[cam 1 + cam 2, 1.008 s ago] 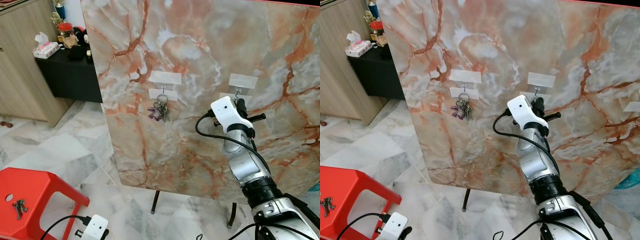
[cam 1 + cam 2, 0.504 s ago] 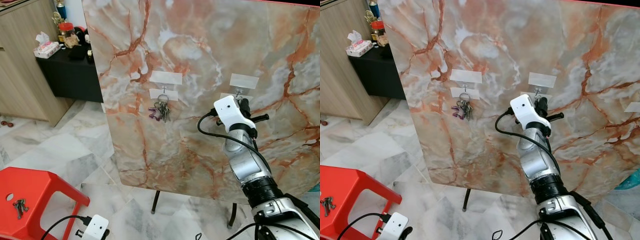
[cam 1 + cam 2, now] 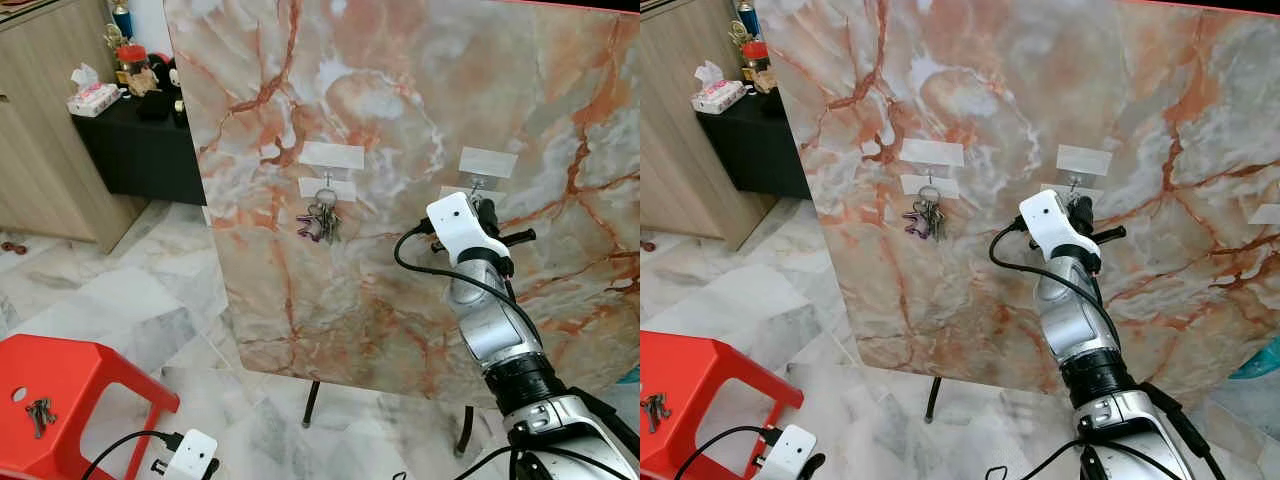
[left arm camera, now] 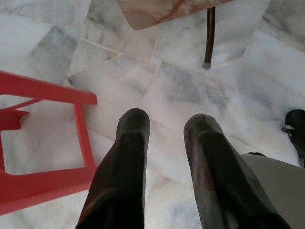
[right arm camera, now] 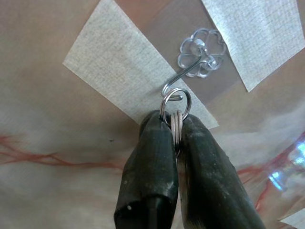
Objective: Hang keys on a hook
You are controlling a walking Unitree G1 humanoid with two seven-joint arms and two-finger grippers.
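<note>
We see the key ring (image 5: 175,109) pinched between our right gripper (image 5: 175,136) fingers, its loop at the tip of the wire hook (image 5: 183,78) taped to the marble board (image 3: 400,100). Our right arm reaches up to the board. Our left gripper (image 4: 164,131) hangs low over the floor (image 4: 190,95), fingers apart and empty, beside a red stool (image 4: 43,138).

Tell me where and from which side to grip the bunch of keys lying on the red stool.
Grip the keys at the ring end of the bunch, coming straight down from above. They lie flat on the seat of the red stool, so a side approach would probably just push them along. The left gripper, open and low beside the stool, seems nearest.
</note>
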